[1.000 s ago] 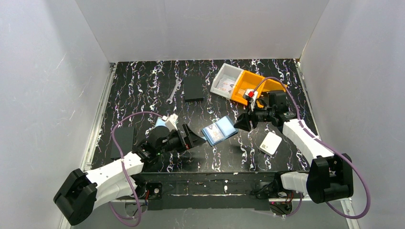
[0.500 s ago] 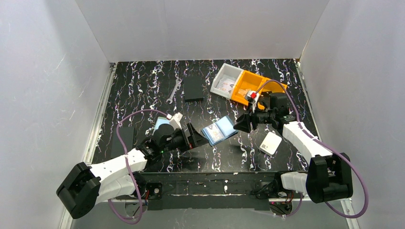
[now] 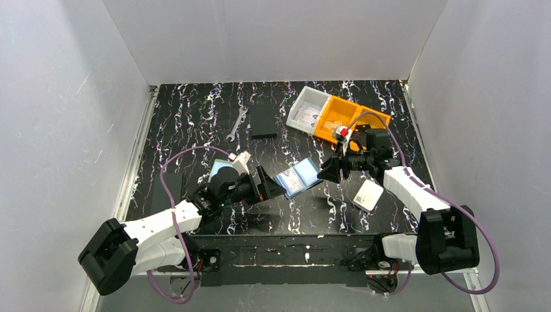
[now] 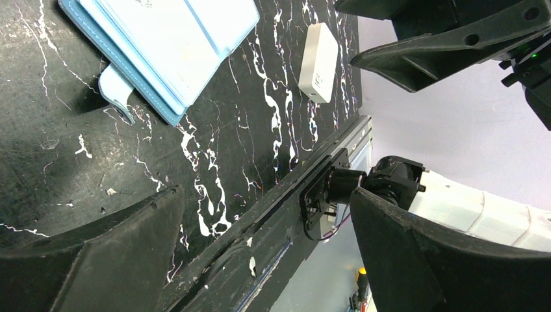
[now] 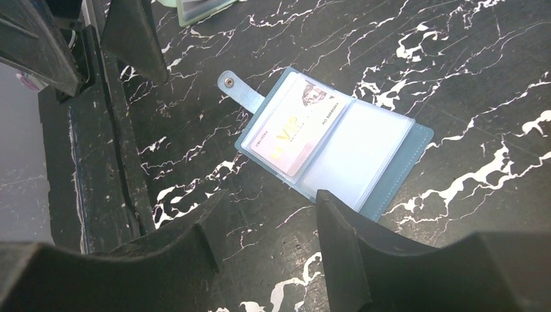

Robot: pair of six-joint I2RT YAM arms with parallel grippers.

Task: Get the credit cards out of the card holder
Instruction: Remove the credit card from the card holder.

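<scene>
The blue card holder (image 3: 297,177) lies open on the black marbled table between the two grippers. In the right wrist view the card holder (image 5: 383,156) shows clear pockets, with a credit card (image 5: 294,129) bearing a small portrait in its left pocket. Another card (image 3: 219,168) holder lies on the table, partly under the left wrist. My left gripper (image 3: 268,184) is open just left of the holder, which shows at the top left of the left wrist view. My right gripper (image 3: 327,172) is open just right of the holder, with nothing between its fingers (image 5: 334,221).
A white rounded box (image 3: 368,194) lies under the right forearm. A white tray (image 3: 307,110) and an orange tray (image 3: 343,116) stand at the back right. A wrench (image 3: 237,123) and a flat black rectangle (image 3: 264,120) lie at the back; another black rectangle (image 3: 170,188) is left.
The left arm has pushed its open gripper a little right, closer to the card holder. The right gripper has barely moved. The holder has not moved.
</scene>
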